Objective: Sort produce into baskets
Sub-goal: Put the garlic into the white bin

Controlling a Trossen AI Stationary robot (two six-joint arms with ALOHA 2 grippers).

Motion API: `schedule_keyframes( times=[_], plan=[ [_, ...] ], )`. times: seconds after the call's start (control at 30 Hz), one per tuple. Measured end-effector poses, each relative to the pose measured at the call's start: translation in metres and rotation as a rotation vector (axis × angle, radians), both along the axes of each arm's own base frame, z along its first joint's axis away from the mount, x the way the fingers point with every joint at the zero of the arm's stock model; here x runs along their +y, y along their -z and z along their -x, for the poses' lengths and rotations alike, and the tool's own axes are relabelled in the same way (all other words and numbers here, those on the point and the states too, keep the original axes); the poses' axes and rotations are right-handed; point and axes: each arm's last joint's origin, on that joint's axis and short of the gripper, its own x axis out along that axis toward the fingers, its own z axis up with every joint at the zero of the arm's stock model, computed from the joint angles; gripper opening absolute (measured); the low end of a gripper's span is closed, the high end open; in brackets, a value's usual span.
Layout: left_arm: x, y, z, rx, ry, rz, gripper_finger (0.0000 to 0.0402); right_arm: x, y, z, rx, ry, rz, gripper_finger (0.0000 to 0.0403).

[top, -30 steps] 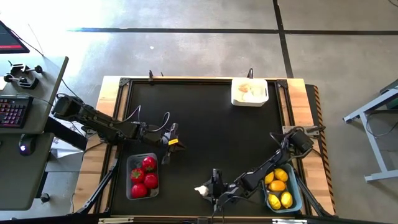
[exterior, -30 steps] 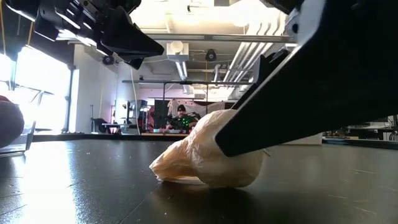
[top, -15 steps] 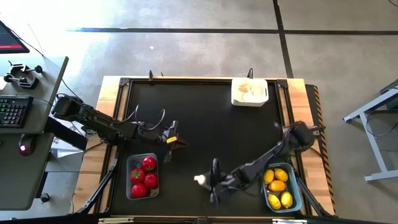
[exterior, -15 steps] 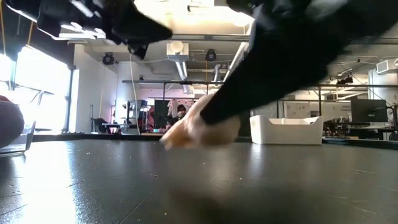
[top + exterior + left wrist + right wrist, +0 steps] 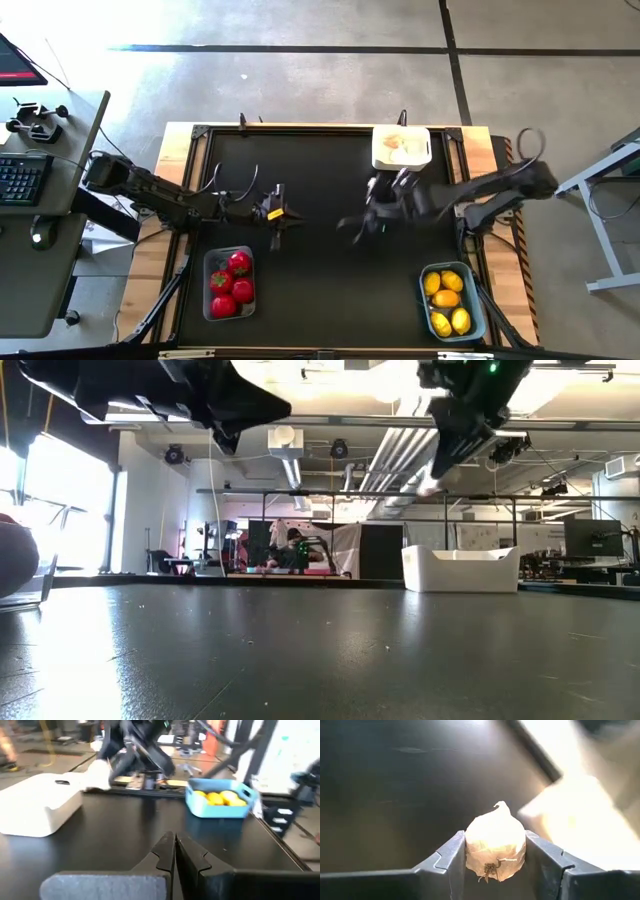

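Right gripper [image 5: 495,852] grips onion near white basket [image 5: 402,148].

A keyboard [image 5: 18,180] and perhaps a mouse [image 5: 38,236] lie on the side desk [image 5: 40,290].

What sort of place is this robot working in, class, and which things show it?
Probably a robotics lab or workshop: bare ceiling pipes run overhead, a desk with a keyboard stands beside the table, and the concrete floor carries taped lines.
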Motion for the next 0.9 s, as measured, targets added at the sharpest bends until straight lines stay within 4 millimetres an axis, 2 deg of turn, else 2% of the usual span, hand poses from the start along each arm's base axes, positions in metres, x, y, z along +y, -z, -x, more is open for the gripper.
schedule_keyframes(
  times=[0.13, 0.3, 0.63, 0.77, 0.9],
  plan=[
    [0.011, 0.001, -0.001, 0.012, -0.079, 0.012, 0.0000, -0.051, -0.017, 0.023, 0.019, 0.224, 0.048, 0.0155],
    [0.024, 0.001, -0.002, 0.011, -0.126, 0.005, 0.0000, -0.105, -0.021, 0.038, 0.076, 0.398, 0.063, 0.0154],
    [0.039, 0.002, -0.002, 0.018, -0.165, -0.006, 0.0000, -0.201, 0.003, 0.056, 0.141, 0.577, -0.137, 0.0154],
    [0.043, 0.002, -0.002, 0.019, -0.177, -0.009, 0.0000, -0.227, 0.019, 0.065, 0.174, 0.633, -0.209, 0.0154],
    [0.045, 0.003, -0.002, 0.031, -0.184, -0.013, 0.0000, -0.244, 0.037, 0.068, 0.240, 0.657, -0.260, 0.0154]
  ],
)
